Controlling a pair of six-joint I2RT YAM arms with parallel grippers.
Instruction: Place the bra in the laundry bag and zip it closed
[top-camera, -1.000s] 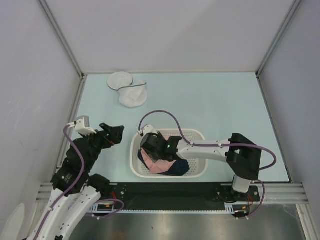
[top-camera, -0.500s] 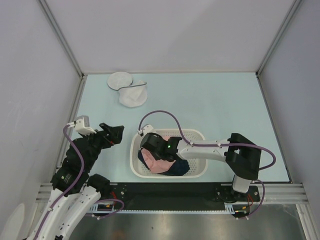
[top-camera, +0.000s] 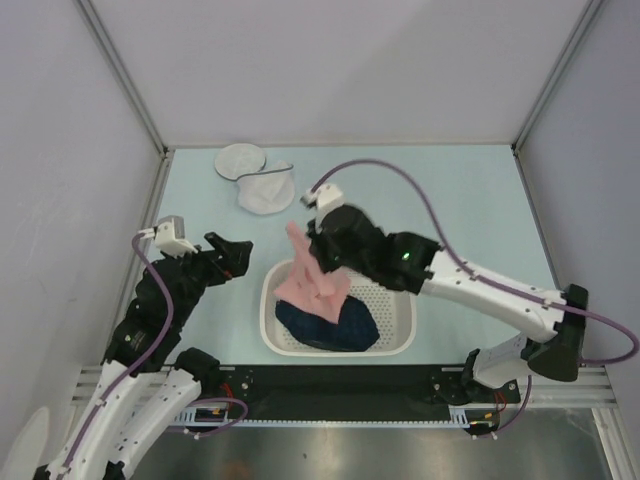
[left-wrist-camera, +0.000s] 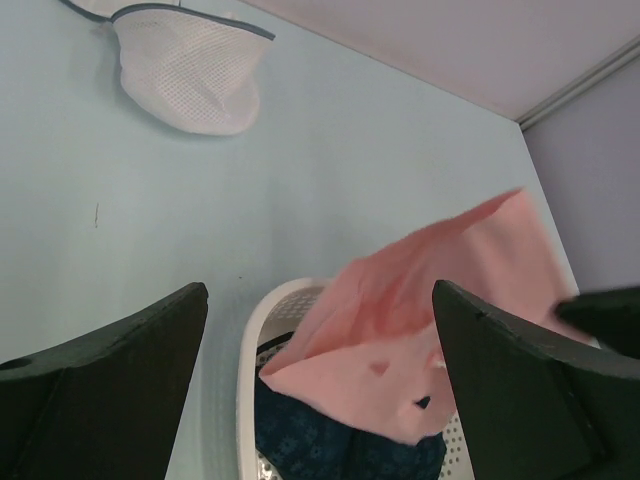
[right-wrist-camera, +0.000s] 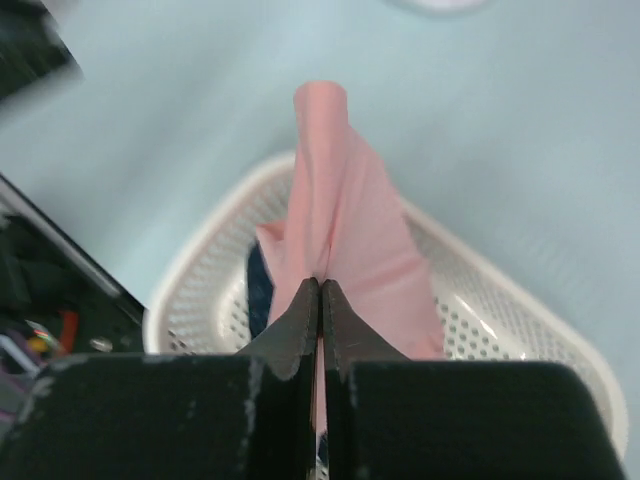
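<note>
My right gripper (top-camera: 318, 242) (right-wrist-camera: 320, 285) is shut on a pink bra (top-camera: 312, 278) (right-wrist-camera: 340, 190) and holds it up over the left part of a white perforated basket (top-camera: 406, 330). The cloth hangs from the jaws, its lower end still above the basket. The laundry bag (top-camera: 266, 191) (left-wrist-camera: 188, 66), a small white mesh pouch, lies at the far left of the table with its round lid (top-camera: 240, 160) flopped open beside it. My left gripper (top-camera: 232, 258) (left-wrist-camera: 318, 300) is open and empty, left of the basket, looking at the bra (left-wrist-camera: 430, 320).
A dark blue patterned garment (top-camera: 326, 325) (left-wrist-camera: 320, 430) lies in the basket (right-wrist-camera: 500, 300). The basket rim (left-wrist-camera: 252, 335) sits near the table's front edge. Grey walls with metal posts enclose the pale blue table on three sides.
My right gripper closed on the pink bra inside the basket, then rose with it. The left arm edged slightly forward.
</note>
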